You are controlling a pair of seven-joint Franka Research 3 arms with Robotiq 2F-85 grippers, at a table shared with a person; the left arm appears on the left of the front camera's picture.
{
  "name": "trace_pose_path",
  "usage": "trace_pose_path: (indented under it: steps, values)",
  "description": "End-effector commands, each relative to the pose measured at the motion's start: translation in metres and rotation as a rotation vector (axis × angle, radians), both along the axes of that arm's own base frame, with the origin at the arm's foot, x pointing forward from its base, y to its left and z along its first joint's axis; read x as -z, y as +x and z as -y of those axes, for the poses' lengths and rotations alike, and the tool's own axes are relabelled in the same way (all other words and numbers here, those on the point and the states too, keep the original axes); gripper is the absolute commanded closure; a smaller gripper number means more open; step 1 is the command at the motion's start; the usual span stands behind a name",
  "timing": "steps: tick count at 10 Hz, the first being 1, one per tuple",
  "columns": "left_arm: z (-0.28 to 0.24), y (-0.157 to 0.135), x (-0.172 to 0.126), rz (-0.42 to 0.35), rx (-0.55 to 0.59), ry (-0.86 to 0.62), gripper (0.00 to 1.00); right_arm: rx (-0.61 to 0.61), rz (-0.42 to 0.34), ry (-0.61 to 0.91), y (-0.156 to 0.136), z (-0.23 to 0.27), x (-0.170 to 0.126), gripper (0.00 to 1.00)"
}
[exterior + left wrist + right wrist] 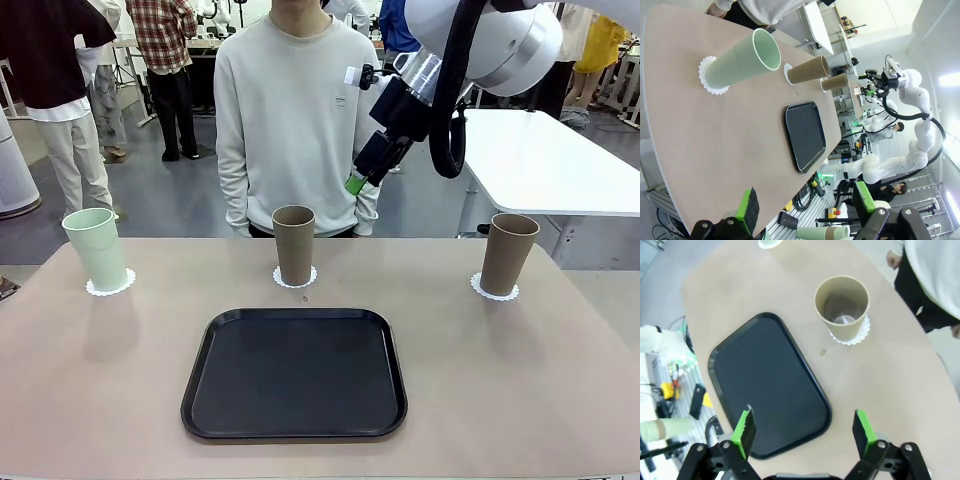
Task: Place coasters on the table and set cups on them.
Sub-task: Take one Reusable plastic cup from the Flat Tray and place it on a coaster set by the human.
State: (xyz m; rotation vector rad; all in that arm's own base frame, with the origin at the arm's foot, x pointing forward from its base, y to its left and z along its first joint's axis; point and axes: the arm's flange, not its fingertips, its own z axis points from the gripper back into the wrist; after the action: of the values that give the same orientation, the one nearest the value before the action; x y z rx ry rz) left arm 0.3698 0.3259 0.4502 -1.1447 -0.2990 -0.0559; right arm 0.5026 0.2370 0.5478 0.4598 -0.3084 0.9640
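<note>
Three cups stand upright on the beige table (120,400), each on its own white lacy coaster. The mint green cup (96,248) is at the far left on a coaster (110,288). One brown cup (293,243) sits mid-table on a coaster (295,281), the other brown cup (508,252) at the right on a coaster (495,292). My right gripper (358,180) hangs open high over the table, to the right of the middle cup (842,304), empty (804,429). My left gripper (805,205) is open and empty beyond the table's edge, far from the green cup (742,60).
An empty black tray (295,372) lies in front of the middle cup. A person in a pale sweatshirt (290,110) stands at the far edge, arms down, one hand (892,259) near the table. A glossy white table (545,160) is behind on the right.
</note>
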Motion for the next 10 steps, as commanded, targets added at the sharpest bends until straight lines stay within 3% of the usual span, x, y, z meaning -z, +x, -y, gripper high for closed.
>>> trace_pose_path:
  steps: [1, 2, 4, 5, 6, 8, 9, 10]
  values:
    - [0.0, -0.001, -0.002, -0.004, -0.009, 0.005, 0.0, 0.21, 0.041, 0.101, -0.073, 0.062, -0.01, 0.0]
    - [0.0, -0.001, -0.002, -0.004, -0.009, 0.005, 0.0, 0.33, 0.011, 0.137, -0.091, 0.098, -0.005, 0.0]
    - [0.0, -0.001, -0.002, -0.004, -0.009, 0.005, 0.0, 0.487, -0.244, 0.163, -0.114, 0.168, 0.026, 0.0]
    - [0.0, -0.001, -0.002, -0.004, -0.009, 0.005, 0.0, 0.536, -0.331, 0.182, -0.127, 0.201, 0.039, 0.0]
    - [0.0, -0.001, -0.002, -0.004, -0.009, 0.005, 0.0, 0.554, -0.355, 0.247, -0.142, 0.233, 0.05, 0.0]
    - [0.0, -0.001, -0.002, -0.004, -0.009, 0.005, 0.0, 0.535, -0.307, 0.287, -0.151, 0.246, 0.048, 0.0]
    - [0.0, -0.001, -0.002, -0.004, -0.009, 0.005, 0.0, 0.6, -0.241, 0.293, -0.145, 0.245, 0.044, 0.0]
    - [0.0, -0.001, -0.002, -0.004, -0.009, 0.005, 0.0, 0.561, -0.345, 0.261, -0.15, 0.256, 0.057, 0.0]
